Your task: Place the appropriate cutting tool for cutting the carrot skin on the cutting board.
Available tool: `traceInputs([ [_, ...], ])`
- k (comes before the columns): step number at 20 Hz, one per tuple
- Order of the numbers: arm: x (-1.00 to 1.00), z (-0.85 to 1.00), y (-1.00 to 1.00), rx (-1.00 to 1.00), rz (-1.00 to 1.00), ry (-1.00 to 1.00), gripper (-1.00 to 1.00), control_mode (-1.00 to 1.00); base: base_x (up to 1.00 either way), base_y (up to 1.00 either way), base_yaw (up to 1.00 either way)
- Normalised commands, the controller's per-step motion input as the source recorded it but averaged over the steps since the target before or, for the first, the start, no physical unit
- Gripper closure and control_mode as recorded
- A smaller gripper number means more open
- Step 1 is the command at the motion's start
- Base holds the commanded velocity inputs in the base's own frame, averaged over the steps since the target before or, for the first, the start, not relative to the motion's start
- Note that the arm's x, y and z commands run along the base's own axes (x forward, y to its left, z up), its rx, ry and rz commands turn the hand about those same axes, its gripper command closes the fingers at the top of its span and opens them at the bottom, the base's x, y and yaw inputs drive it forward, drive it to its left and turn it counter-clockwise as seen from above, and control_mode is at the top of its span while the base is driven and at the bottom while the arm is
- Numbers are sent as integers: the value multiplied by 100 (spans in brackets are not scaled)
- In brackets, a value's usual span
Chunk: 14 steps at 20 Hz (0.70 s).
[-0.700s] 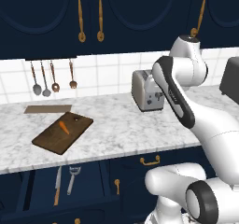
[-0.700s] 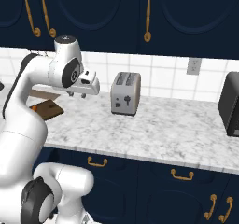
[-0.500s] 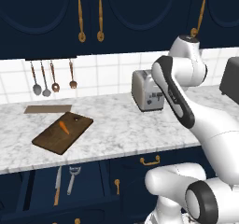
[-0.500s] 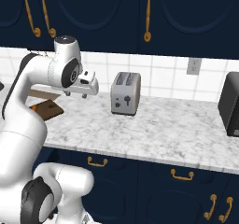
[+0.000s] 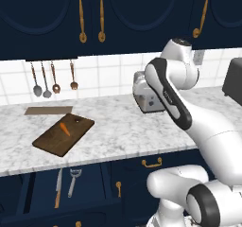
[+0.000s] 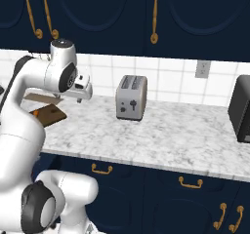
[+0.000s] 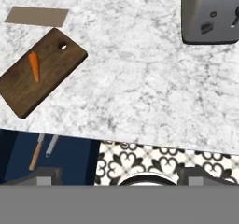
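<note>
While the carrot (image 5: 64, 129) lies on the cutting board (image 5: 49, 140), the hand (image 7: 119, 174) wide open, empty, above the counter (image 7: 149, 87).

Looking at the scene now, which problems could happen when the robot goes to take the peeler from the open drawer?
1. The peeler lies right beside the knife in the open drawer; the open gripper might close on the wrong tool or on both.
2. The carrot lies on the cutting board; a peeler set down carelessly could knock it and make it roll.
</note>
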Motion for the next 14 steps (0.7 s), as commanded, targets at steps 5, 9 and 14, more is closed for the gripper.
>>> traceInputs([
  [5, 8, 0, 58, 0, 14, 1, -100, -100, 0, 0, 0],
  [9, 0, 0, 80, -4, 4, 0, -100, -100, 0, 0, 0],
  [14, -22, 0, 94, -7, 0, -1, -100, -100, 0, 0, 0],
])
